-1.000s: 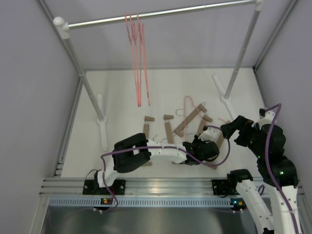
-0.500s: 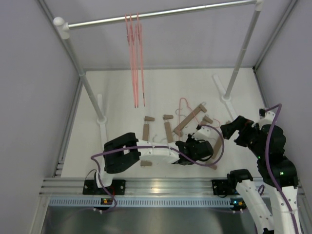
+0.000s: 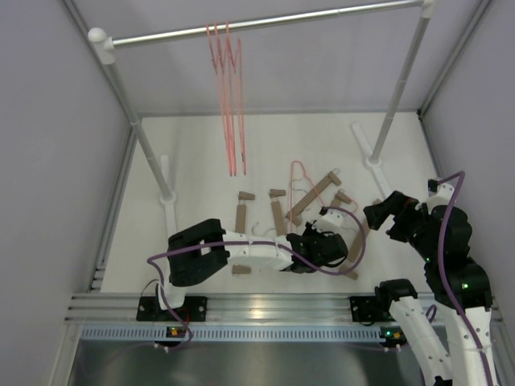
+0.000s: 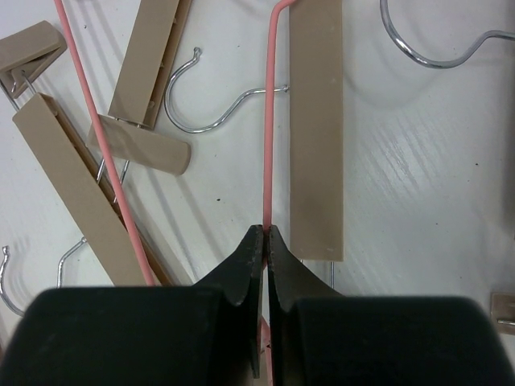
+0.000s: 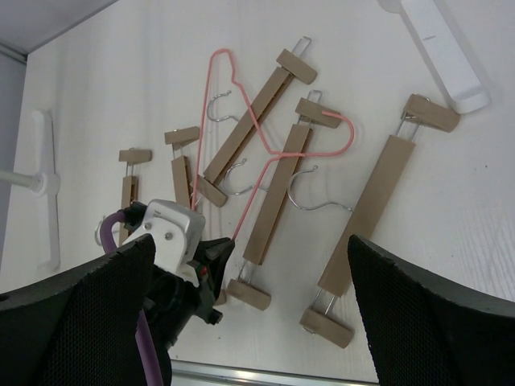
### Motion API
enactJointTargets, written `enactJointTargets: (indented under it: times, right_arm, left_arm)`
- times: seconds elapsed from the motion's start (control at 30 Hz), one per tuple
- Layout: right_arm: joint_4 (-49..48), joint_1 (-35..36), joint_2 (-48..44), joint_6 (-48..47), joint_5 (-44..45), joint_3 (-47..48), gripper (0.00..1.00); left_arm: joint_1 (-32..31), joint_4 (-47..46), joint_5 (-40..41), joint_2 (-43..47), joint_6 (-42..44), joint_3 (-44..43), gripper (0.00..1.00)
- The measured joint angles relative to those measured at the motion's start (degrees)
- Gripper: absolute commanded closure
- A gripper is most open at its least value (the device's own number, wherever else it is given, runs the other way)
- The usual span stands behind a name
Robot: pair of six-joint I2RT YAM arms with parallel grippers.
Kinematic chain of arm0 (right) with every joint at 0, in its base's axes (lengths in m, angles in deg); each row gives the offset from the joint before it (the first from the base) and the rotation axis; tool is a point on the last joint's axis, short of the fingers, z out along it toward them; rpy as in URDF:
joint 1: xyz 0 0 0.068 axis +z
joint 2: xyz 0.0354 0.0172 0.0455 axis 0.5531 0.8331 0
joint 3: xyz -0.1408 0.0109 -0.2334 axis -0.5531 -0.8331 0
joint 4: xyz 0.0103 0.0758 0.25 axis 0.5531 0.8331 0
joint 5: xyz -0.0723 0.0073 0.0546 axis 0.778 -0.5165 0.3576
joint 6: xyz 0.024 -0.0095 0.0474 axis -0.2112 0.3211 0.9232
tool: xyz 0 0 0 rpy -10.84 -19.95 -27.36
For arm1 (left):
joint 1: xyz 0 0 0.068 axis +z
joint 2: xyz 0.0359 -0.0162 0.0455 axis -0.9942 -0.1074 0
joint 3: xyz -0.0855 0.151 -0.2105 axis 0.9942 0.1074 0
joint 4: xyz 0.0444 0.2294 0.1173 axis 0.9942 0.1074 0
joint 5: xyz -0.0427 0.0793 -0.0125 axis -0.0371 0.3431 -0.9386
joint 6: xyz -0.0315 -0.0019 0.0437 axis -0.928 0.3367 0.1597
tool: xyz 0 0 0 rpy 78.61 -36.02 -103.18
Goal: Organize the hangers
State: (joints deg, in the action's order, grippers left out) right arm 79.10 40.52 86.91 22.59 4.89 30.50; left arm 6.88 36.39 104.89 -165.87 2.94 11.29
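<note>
My left gripper [image 3: 325,239] is low over the table, shut on the thin wire of a pink hanger [image 4: 269,121]; its tips [image 4: 265,233] pinch the wire. That hanger [image 5: 212,72] lies across several tan wooden clip hangers [image 3: 278,217] scattered on the white table. One wooden bar [image 4: 315,121] lies just right of the pinched wire. Three more pink hangers [image 3: 229,96] hang from the silver rail [image 3: 265,22]. My right gripper [image 3: 378,213] hovers open and empty above the pile's right side [image 5: 249,322].
White rail posts and feet stand at left [image 3: 167,201] and right [image 3: 366,149]. Silver hooks [image 4: 217,121] lie among the wooden bars. A long wooden hanger [image 5: 390,185] lies at the right, near a white foot [image 5: 438,48]. Grey walls close both sides.
My left gripper has drawn back to the left, dragging the pink hanger on the table with it. The hanging pink hangers swing slightly. The right arm has not moved.
</note>
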Motion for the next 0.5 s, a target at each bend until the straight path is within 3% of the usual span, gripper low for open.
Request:
enactJointTargets:
  times: [0.37, 0.5]
  right_arm:
    - [0.0, 0.0, 0.0, 0.0, 0.0, -0.1, 0.0]
    - [0.0, 0.0, 0.0, 0.0, 0.0, -0.3, 0.0]
  left_arm:
    - [0.0, 0.0, 0.0, -2.0, -0.9, 0.7, 0.74]
    - [0.0, 0.0, 0.1, -2.3, -0.9, 1.0, 0.71]
